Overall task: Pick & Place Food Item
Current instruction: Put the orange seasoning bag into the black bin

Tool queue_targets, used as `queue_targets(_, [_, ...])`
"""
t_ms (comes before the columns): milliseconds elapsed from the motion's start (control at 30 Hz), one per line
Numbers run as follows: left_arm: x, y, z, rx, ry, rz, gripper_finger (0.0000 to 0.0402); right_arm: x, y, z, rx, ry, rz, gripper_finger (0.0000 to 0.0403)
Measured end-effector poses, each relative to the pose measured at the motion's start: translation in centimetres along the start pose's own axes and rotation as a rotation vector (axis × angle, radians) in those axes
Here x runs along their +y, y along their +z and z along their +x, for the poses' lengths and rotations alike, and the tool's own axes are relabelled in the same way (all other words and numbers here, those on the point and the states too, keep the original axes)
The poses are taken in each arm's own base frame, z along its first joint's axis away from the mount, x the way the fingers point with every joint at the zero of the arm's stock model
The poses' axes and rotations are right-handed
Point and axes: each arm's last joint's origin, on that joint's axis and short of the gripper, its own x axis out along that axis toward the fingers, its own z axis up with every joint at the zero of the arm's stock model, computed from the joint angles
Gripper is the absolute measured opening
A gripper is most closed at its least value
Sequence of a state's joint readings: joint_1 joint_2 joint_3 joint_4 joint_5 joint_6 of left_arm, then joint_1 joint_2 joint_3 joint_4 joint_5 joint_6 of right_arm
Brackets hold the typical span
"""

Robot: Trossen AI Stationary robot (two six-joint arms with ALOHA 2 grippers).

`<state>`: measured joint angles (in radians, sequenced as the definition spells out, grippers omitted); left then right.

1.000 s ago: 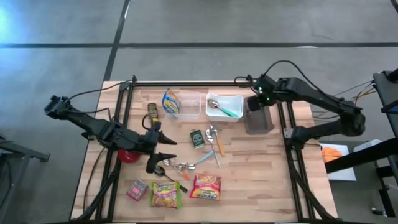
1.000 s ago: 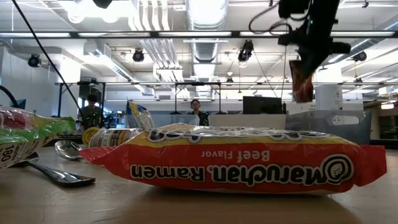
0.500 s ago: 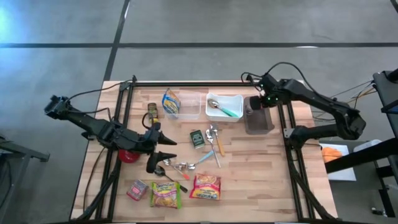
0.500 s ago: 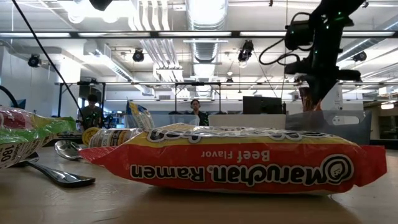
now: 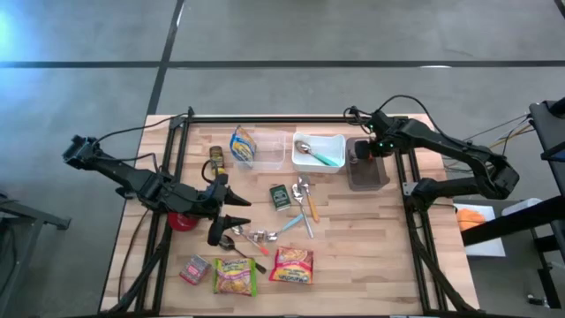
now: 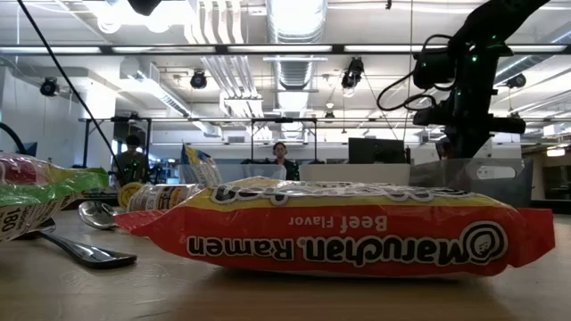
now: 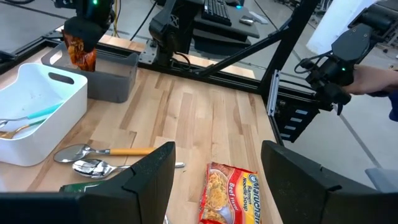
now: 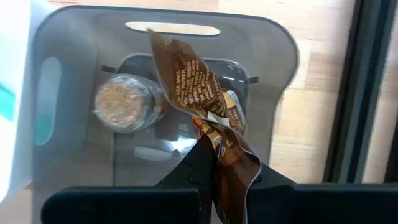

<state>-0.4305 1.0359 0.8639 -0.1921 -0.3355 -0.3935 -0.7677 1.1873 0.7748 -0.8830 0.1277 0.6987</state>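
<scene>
Butcher-block wood, the table you are working over — listed here from its left edge across.

Left: your left gripper hangs above the table's left half, fingers parted and nothing between them. Just beside it sit a red item and scattered spoons. Along the near edge lie a small red packet, a green noodle packet and the Maruchan ramen packet.

Centre: a dark green tin and more cutlery; at the far edge, a clear bin holding a blue-and-yellow bag, then a white bin with a spoon and a teal utensil.

Right: the grey bin, and directly over it your right gripper, fingers clamped tight on a brown snack packet. This is the task's thing.

- Position: the packet hangs below the fingers with its lower end already inside the bin's walls, above a round lidded cup lying on the bin floor.
- Axis: its long side runs down and away from the fingers, into the bin.
- Bearing: the drop spot is straight beneath the hand — no sideways shift looks needed, only a release.
- Nearer arm: the right one; the left is well apart.
</scene>
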Motion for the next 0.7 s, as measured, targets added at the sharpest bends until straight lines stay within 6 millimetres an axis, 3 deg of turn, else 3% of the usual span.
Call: queue_targets(700, [-0.01, -0.01, 0.0, 0.0, 0.0, 0.001, 0.0243, -0.22, -0.06, 0.5, -0.007, -0.038, 0.0, 0.0008])
